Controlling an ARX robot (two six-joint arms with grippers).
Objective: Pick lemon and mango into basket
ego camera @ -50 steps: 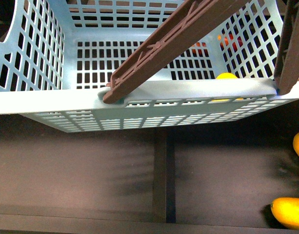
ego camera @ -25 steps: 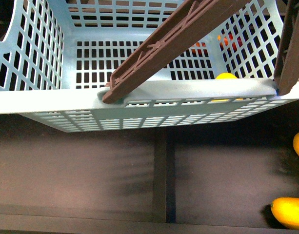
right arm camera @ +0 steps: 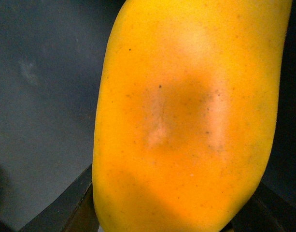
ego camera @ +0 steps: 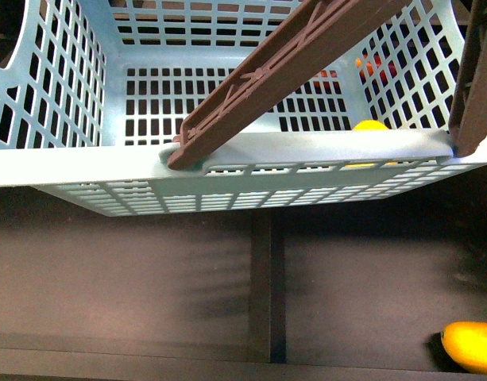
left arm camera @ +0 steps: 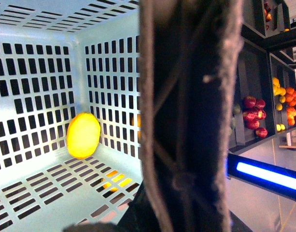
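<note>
Right wrist view: the right hand (right arm camera: 164, 220) shows a dark finger (right arm camera: 65, 208) on either side of the mango (right arm camera: 186, 106), which fills the picture over the dark bench (right arm camera: 36, 96). Whether the hand pinches it I cannot tell. The left hand's state cannot be told either, because a blurred brown handle (left arm camera: 186, 121) blocks it. The lemon (left arm camera: 83, 135) sits in a corner on the right side of the basket (ego camera: 68, 167).

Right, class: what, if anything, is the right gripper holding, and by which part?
The right gripper has the smooth yellow-orange mango between its dark fingers, which flank its long sides; a firm clamp cannot be confirmed.
</note>
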